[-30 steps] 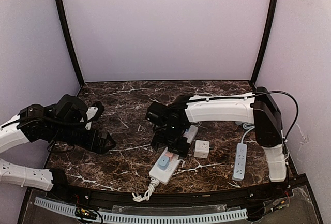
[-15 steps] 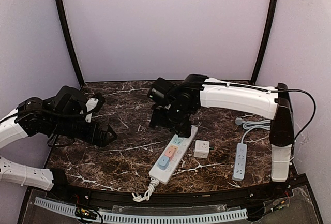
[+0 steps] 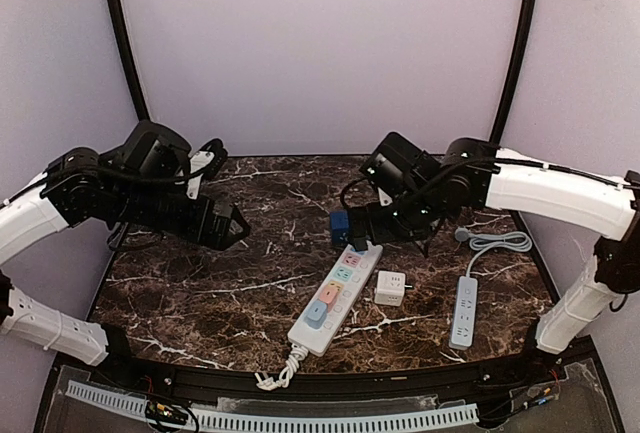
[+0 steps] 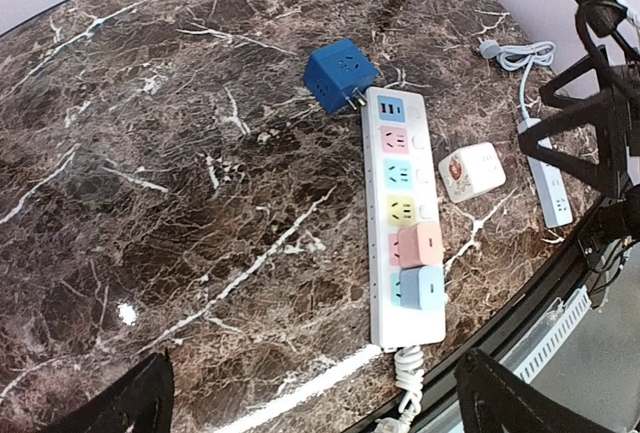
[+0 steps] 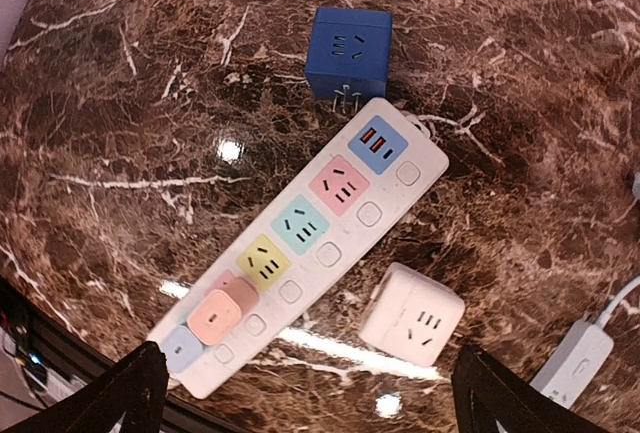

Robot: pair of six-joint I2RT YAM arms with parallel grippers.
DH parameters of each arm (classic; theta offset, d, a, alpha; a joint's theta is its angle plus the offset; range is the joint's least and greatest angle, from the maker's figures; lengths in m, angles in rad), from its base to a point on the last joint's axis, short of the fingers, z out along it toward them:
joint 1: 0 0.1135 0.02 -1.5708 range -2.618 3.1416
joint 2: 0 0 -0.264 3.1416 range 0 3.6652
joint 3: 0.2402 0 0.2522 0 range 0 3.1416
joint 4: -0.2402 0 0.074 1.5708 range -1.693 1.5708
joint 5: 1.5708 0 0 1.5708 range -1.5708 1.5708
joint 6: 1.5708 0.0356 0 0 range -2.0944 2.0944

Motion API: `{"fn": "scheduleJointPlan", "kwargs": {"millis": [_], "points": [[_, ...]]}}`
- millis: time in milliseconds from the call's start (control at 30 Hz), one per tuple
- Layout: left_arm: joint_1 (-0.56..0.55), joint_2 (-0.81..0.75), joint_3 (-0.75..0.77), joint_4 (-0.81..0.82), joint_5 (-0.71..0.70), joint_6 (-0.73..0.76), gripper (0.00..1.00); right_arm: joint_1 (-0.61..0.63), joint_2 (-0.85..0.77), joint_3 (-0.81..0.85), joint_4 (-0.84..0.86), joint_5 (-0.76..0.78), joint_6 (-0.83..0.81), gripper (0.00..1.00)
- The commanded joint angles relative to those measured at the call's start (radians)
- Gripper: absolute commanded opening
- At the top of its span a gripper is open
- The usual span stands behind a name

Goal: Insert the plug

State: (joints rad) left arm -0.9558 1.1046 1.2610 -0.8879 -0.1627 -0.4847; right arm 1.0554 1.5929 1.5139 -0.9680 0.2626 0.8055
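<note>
A long white power strip (image 3: 335,293) with coloured sockets lies at an angle on the marble table. A pink plug (image 5: 218,315) and a light blue plug (image 5: 180,348) sit in its near-end sockets. A blue cube plug (image 3: 340,226) lies on the table with its prongs against the strip's far end (image 5: 348,53). A white cube plug (image 3: 390,288) lies right of the strip. My right gripper (image 3: 368,225) hovers open and empty above the strip's far end. My left gripper (image 3: 225,223) hovers open and empty, well left of the strip.
A small white power strip (image 3: 465,310) lies at the right, with its grey cable (image 3: 495,243) coiled behind it. The table's front edge runs just past the long strip's bundled cord (image 3: 280,368). Walls enclose the back and sides.
My right arm has lifted off the strip and drawn back to the right, uncovering the blue cube at the strip's far end. My left arm has risen and moved toward the back.
</note>
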Motion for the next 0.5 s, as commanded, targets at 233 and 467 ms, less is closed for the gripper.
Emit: {"fn": "scheduleJointPlan", "kwargs": {"millis": [233,467], "points": [[0.006,0.213,0.152,0.058,0.137,-0.052,0.99,-0.004,-0.23,-0.282,0.285,-0.065,-0.658,0.99],[0.006,0.303,0.2,0.114,0.142,-0.067,0.98,-0.045,-0.224,-0.316,0.294,-0.182,-0.894,0.99]]}}
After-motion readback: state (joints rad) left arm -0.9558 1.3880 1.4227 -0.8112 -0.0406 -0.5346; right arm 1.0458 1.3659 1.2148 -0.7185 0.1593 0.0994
